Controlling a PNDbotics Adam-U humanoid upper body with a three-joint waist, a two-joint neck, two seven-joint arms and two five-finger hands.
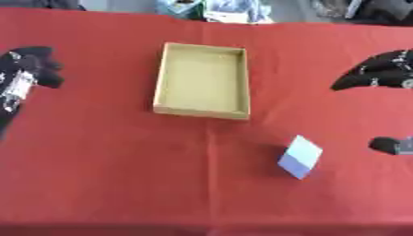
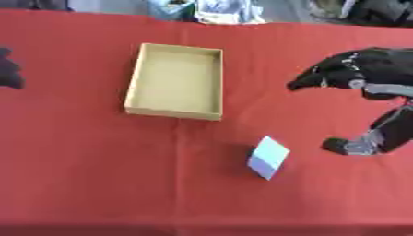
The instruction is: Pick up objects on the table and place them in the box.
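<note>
Small pale blue-white block (image 2: 268,163) sits on the red counter (image 2: 121,184), tilted on a corner-ish angle, lower right of centre. Nothing touches it. The box (image 2: 174,81), tan, open-topped, shallow, sits up and to the left of the block, well apart from it; inside looks bare.

Right robot hand (image 2: 339,73) comes in from the right edge, above and right of the block, clear of it. Fingers stretched out and pointing left toward the box side, thumb (image 2: 348,146) hanging lower, nearer the block but apart from it. Wide spread, holding nothing.

Left robot hand (image 1: 32,64) at the left edge, level with the box, well apart from it; fingers look bunched, but cannot tell open or closed. Holds nothing visible.

Blurred clutter (image 2: 209,11) beyond the far counter edge, not readable.
</note>
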